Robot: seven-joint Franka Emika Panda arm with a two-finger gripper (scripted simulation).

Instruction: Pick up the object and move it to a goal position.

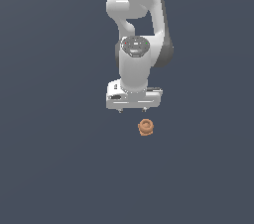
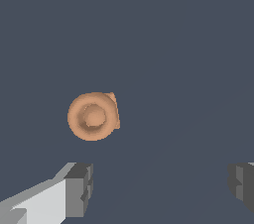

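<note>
Flat slate-grey ground fills the exterior view from edge to edge, with no marks, walls or goal marker to be seen. Against it hangs the white arm point(image 1: 141, 25), its gripper point(image 1: 133, 111) pointing down. Only two short stubs of the fingers show under the hand, standing apart from each other. The object point(image 1: 146, 127), a small orange-brown ringed lump, lies on the ground just below the gripper and a little toward the exterior view's right. It is not between the fingers and nothing touches it.

Seen from the wrist view, the same plain grey surface lies under the camera. The object point(image 2: 93, 116) shows here as a round ring with a shallow hollow in its middle and a small lip poking out on one side. Both grey fingertips point(image 2: 79, 190) enter from the picture's edge, spread wide with bare ground between them, and the object sits outside that gap, nearer one finger than the other.

My judgement is that a straight descent from here would bring that nearer finger down on or beside the rounded piece, which could roll or be knocked away; the hand needs to be centred first. The wrist view reveals the offset and the ring's hollow more clearly; only the exterior view shows the arm's posture and its height above the ground.
</note>
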